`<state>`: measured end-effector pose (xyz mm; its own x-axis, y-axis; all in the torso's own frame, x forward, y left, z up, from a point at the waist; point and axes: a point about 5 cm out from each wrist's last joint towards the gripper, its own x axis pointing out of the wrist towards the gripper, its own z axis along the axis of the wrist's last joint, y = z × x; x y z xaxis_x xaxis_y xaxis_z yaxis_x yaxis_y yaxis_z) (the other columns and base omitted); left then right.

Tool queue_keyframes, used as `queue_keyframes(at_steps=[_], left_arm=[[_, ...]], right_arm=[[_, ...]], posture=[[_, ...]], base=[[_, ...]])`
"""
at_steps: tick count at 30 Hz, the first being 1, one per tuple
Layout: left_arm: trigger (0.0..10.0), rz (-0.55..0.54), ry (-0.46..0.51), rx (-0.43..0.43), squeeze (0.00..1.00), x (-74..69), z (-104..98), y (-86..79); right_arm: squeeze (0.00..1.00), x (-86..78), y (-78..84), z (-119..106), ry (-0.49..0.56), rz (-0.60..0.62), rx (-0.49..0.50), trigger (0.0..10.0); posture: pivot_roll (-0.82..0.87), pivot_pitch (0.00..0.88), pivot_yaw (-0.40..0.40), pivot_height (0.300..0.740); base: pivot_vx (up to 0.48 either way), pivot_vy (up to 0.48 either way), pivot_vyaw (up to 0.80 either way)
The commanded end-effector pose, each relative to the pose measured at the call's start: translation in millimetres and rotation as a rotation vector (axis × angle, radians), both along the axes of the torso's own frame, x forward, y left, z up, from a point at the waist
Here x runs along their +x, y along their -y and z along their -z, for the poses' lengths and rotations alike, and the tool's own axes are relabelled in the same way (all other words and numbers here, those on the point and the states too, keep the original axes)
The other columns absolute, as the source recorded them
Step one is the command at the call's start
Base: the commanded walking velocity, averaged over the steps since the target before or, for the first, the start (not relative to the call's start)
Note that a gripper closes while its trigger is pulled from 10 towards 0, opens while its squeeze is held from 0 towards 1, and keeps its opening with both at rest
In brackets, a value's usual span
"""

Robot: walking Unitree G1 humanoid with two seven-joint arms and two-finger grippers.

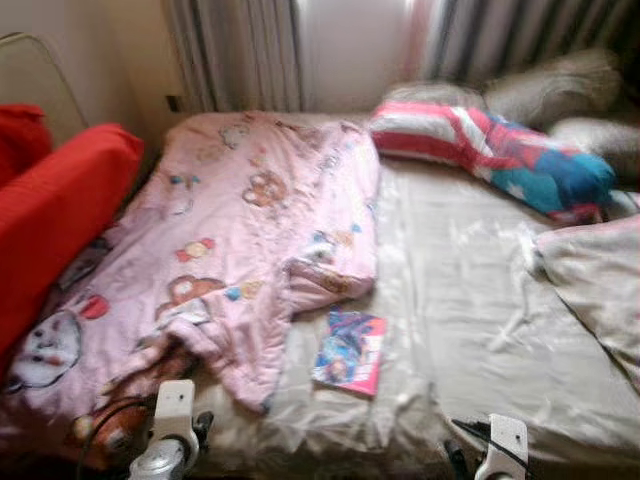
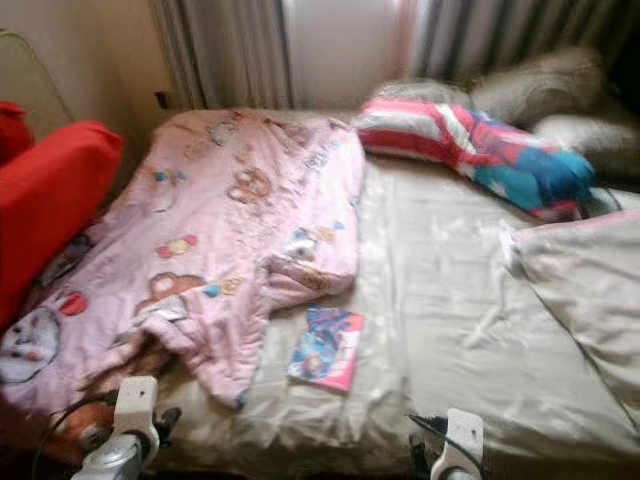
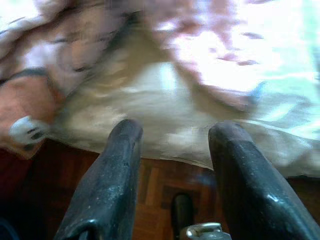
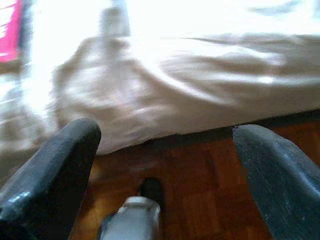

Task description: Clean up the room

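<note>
A bed with a beige sheet (image 1: 460,300) lies before me. A pink cartoon-print blanket (image 1: 250,230) is crumpled over its left half. A colourful book (image 1: 349,350) with a pink edge lies on the sheet near the front edge. My left gripper (image 3: 172,145) is open, low at the bed's front edge, with nothing between its fingers (image 3: 112,180). My right gripper (image 4: 165,150) is open as well, over the wooden floor by the bed's edge. Both wrists (image 1: 172,425) (image 1: 500,445) sit at the bottom of the head views.
A red cushion or chair (image 1: 55,210) stands left of the bed. A striped pink, red and blue pillow (image 1: 490,150) and grey pillows (image 1: 555,85) lie at the head. A pale blanket (image 1: 600,280) sits at the right. Curtains (image 1: 240,50) hang behind. Parquet floor (image 4: 200,200) is below.
</note>
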<state>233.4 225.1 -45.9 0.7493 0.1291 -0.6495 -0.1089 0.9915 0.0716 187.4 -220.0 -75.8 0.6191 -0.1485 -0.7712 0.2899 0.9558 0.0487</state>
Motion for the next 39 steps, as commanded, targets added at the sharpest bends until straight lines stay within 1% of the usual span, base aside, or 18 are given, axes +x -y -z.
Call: queue_keyframes(at_steps=[1, 6, 8, 18, 24, 29, 36, 39], left_arm=[[10.0, 0.023, -0.002, -0.018, 0.00, 1.3, 1.7, 10.7], [10.0, 0.022, 0.004, -0.018, 0.00, 2.5, 0.9, 11.0], [10.0, 0.019, 0.014, -0.020, 0.00, 4.6, -0.6, 11.5], [10.0, 0.016, 0.017, -0.020, 0.00, 5.7, -1.5, 11.1], [10.0, 0.014, 0.016, -0.019, 0.00, 5.4, -1.3, 10.6], [10.0, 0.009, 0.011, -0.020, 0.00, 4.1, -0.5, 10.0], [10.0, 0.008, 0.004, -0.018, 0.00, 1.9, 0.3, 6.4], [10.0, 0.007, -0.002, -0.022, 0.00, -2.9, 3.3, 7.0]], right_arm=[[0.00, -13.2, 6.9, 5.0, -0.040, 0.024, -0.011, 10.0], [0.00, -12.8, 6.8, 4.9, -0.040, 0.025, -0.010, 10.0], [0.00, -11.9, 7.4, 4.2, -0.033, 0.025, -0.015, 10.0], [0.00, -10.9, 6.2, 3.8, -0.021, 0.032, -0.003, 10.0], [0.00, -10.0, 6.2, 3.4, -0.024, 0.006, -0.022, 10.0], [0.00, -10.1, 6.4, 3.4, -0.022, 0.014, -0.021, 10.0], [0.00, -11.8, 4.7, 4.6, -0.024, 0.040, -0.011, 10.0], [0.00, -17.9, 6.1, 7.0, -0.037, 0.040, -0.014, 10.0]], posture=[[0.12, 0.034, 0.019, 0.740], [0.12, 0.036, 0.018, 0.740], [0.12, 0.044, 0.016, 0.740], [0.13, 0.050, 0.017, 0.740], [0.13, 0.051, 0.020, 0.740], [0.13, 0.050, 0.018, 0.740], [0.13, 0.053, 0.026, 0.740], [0.13, 0.068, 0.016, 0.740]], base=[[0.000, -0.480, -0.79], [0.000, -0.480, -0.79], [0.000, -0.480, 0.00], [0.000, -0.480, 0.00], [0.000, -0.480, 0.00], [0.000, -0.480, 0.78], [0.000, -0.480, 0.00], [0.000, -0.480, 0.00]])
